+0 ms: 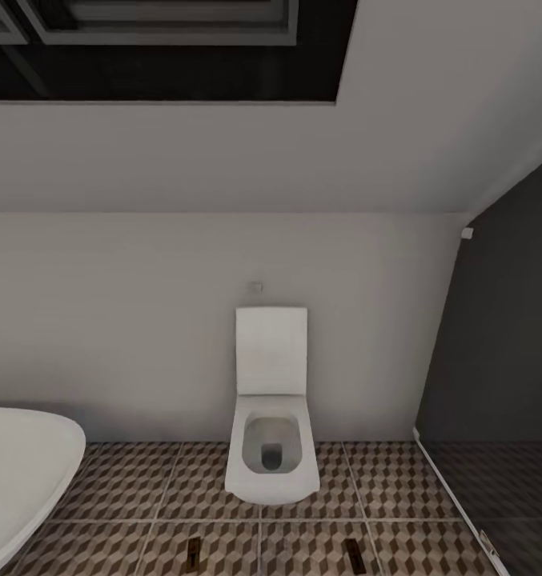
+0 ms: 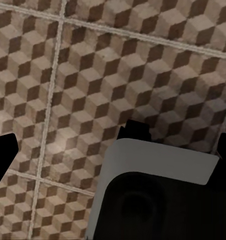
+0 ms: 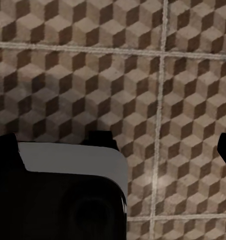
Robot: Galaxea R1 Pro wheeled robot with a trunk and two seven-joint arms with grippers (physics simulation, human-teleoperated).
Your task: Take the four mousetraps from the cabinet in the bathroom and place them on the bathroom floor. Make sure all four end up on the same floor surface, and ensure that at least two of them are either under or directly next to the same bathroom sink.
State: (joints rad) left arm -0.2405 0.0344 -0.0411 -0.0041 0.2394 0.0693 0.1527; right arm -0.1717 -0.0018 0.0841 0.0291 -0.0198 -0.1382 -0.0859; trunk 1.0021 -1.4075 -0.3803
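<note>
Patterned bathroom floor point(image 1: 126, 488) up close, toilet point(image 1: 272, 448) ahead — robot's in transit, and both grippers' spread — can't tell.

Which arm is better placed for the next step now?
Neither yet: left gripper and right gripper both hang open, empty, level over the bathroom floor facing the toilet. Probably find the cabinet first.

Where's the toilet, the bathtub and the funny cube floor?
toilet point(image 1: 271, 460): head view, front rim of the bowl.
bathtub point(image 1: 22, 464): head view, white rim.
bathroom floor point(image 1: 126, 488): head view, bare cube-pattern tile.
</note>
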